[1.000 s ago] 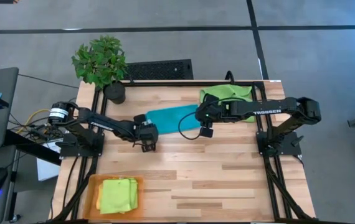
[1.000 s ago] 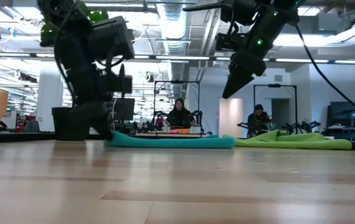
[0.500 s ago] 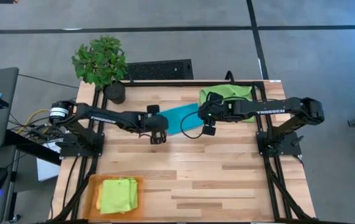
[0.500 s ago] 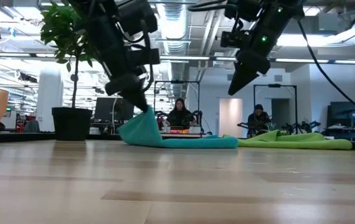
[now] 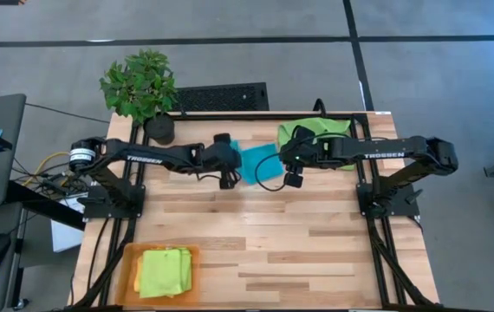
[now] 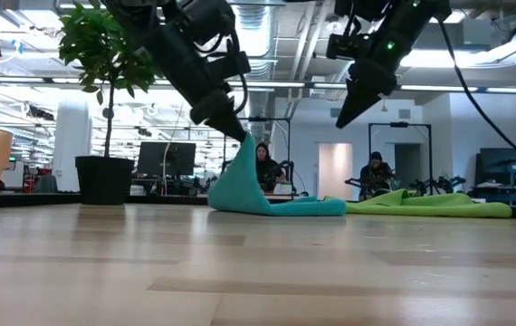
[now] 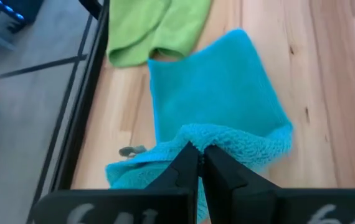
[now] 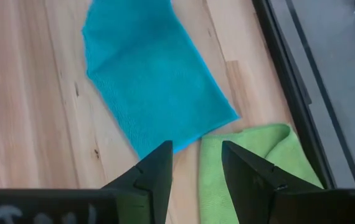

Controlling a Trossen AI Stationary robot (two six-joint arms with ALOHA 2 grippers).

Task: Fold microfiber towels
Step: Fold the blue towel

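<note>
The left gripper [image 7: 198,163] has its jaws pinched tight on one edge of the teal towel [image 7: 218,93], lifting that edge off the bench [image 5: 264,234] into a peak while the rest of the cloth lies flat ahead of the jaws. In the low view the teal towel [image 6: 262,195] rises to a point at the left gripper [image 6: 236,129] and trails down onto the wood toward the right arm's side.

The right gripper [image 8: 196,163] hangs above the bench with its jaws parted and nothing between them; the far corner of the teal towel [image 8: 149,71] lies just beyond the fingertips, and a lime green towel [image 8: 252,171] sits directly under and beside them, its edge touching or perhaps slightly overlapping the teal one, though that is hard to judge. From above, the right gripper [image 5: 287,164] is close to the left gripper [image 5: 227,169], with the teal towel [image 5: 256,159] between them and the lime green towel [image 5: 312,133] behind the right arm.

Well away from both sets of jaws, at the near left corner of the bench, a folded lime green towel [image 5: 164,271] rests on an orange tray [image 5: 129,260].
</note>
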